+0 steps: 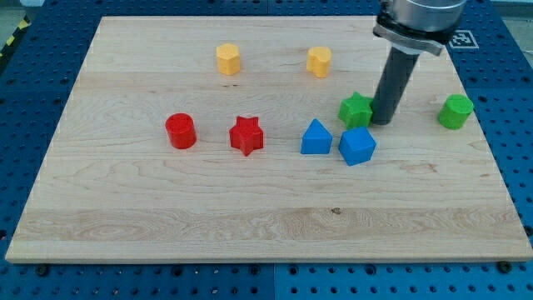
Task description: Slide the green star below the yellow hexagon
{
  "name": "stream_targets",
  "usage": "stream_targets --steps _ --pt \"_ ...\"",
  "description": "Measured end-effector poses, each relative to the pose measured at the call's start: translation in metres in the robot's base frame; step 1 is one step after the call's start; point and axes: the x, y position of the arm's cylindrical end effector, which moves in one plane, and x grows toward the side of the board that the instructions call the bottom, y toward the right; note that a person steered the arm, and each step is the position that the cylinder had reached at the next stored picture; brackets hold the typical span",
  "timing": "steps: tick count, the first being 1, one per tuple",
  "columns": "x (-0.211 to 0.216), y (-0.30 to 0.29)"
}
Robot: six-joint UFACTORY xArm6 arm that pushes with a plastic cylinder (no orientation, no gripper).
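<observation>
The green star (pixel 356 109) lies right of the board's middle, just above the blue blocks. The yellow hexagon (pixel 228 59) sits near the view's top, left of centre. My tip (pixel 382 122) is the lower end of a dark rod and stands right beside the green star, on its right side, touching or almost touching it. The star is well to the right of and lower than the yellow hexagon.
A second yellow block (pixel 319 61) lies up and left of the star. A blue triangle (pixel 316 137) and a blue block (pixel 357 146) sit just below the star. A red star (pixel 246 135) and red cylinder (pixel 180 131) lie left. A green cylinder (pixel 455 111) is at right.
</observation>
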Motion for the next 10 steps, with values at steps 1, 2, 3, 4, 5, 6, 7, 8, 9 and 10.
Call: stream_targets --steps 1,2,3,4,5,6,7,8,9,10 --pt "-0.005 -0.022" --pt "-0.005 -0.05" --pt "-0.005 -0.078" --pt "-0.005 -0.103" --pt "-0.008 -0.125" --pt "-0.021 -0.144" --pt "-0.032 -0.161" --pt "-0.033 -0.18" --pt "-0.033 -0.177" --pt "-0.033 -0.152"
